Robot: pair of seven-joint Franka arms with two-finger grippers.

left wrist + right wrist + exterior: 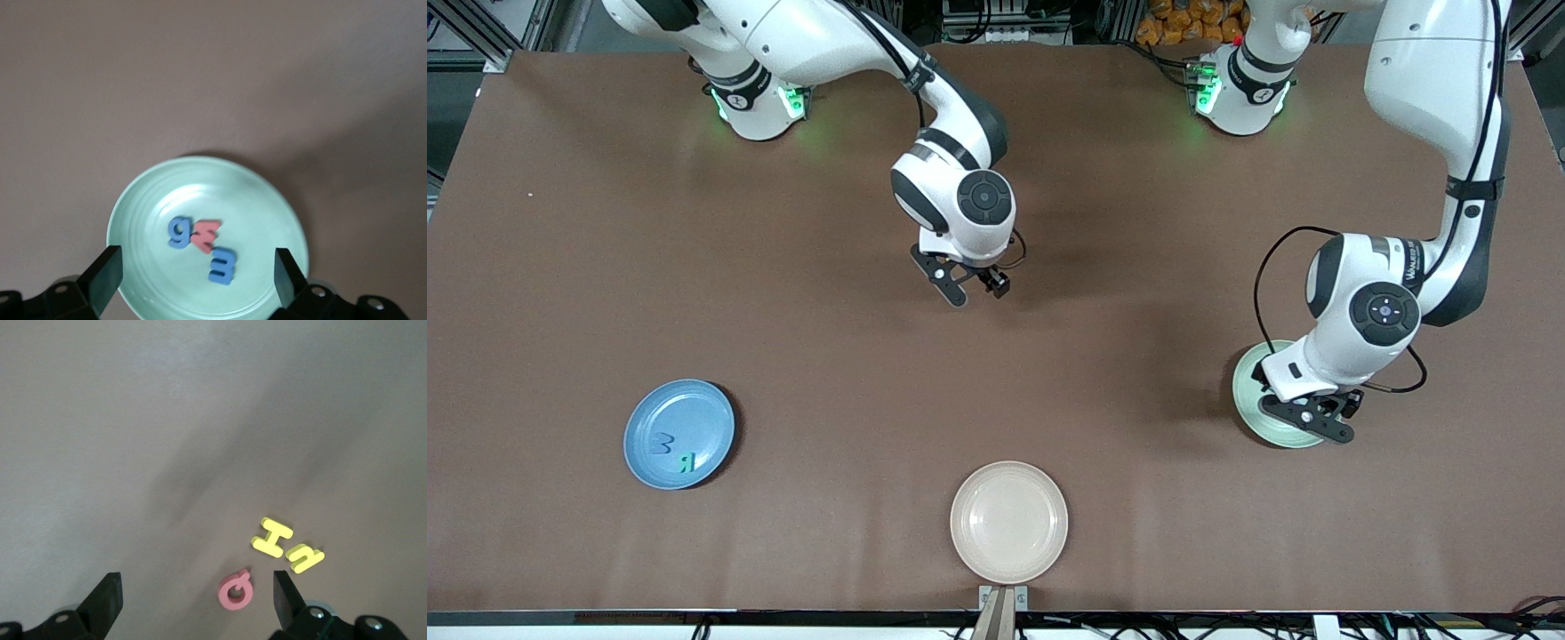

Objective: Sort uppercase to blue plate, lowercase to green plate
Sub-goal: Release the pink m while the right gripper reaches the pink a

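The green plate (267, 200) lies below my open left gripper (195, 277). On it lie a light blue rounded letter (179, 231), a pinkish-red w (205, 235) and a light blue m (222, 265), all clear of the fingers. In the front view the left gripper (1316, 418) hangs over the green plate (1249, 391). My right gripper (195, 600) is open over bare table, with a red Q (235, 590) close to one finger. A yellow H (272, 537) and a thin yellow letter (302, 558) lie beside the Q. The blue plate (649, 413) holds the dark blue M (663, 443) and the teal R (685, 462).
A cream-white plate (1009, 522) sits near the table's front edge, midway between the blue and green plates. The right gripper (978, 292) hangs over the table's middle, and its wrist hides the loose letters in the front view.
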